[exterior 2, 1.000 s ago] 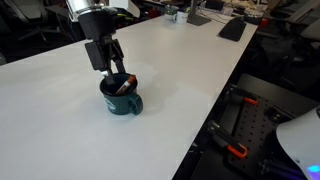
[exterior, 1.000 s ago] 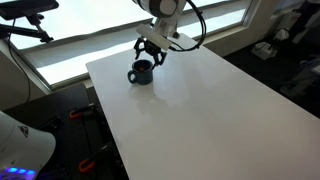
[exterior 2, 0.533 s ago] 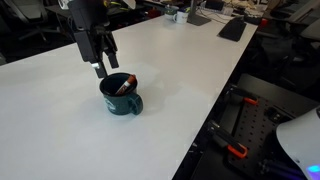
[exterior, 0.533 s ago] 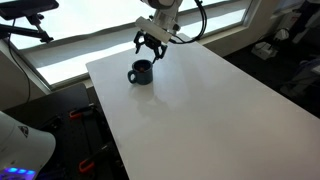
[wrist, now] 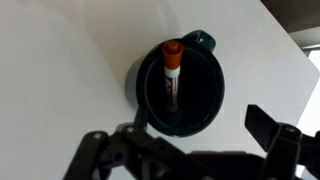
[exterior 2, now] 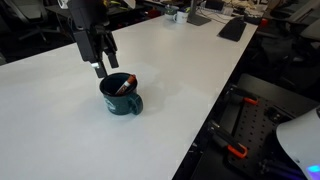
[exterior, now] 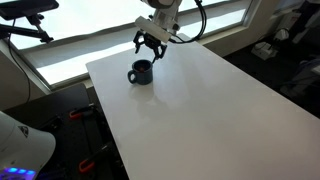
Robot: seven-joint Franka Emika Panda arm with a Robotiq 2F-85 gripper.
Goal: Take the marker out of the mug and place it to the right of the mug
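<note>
A white table (exterior 2: 200,70) holds a dark mug (exterior 2: 122,102) with a red marker (exterior 2: 122,86) leaning inside it. The robot gripper (exterior 2: 103,68) hovers just above the mug's rim, its fingers spread wide apart and holding nothing. The marker looks light, stiff and smooth, so probably slippery; its raised end near the rim seems the best place to pinch. Only the wrist view shows the marker's full length inside the mug. The exterior views show the gripper's height above it.

Office or lab, white desk (exterior: 200,100), big window (exterior: 80,45)
</note>
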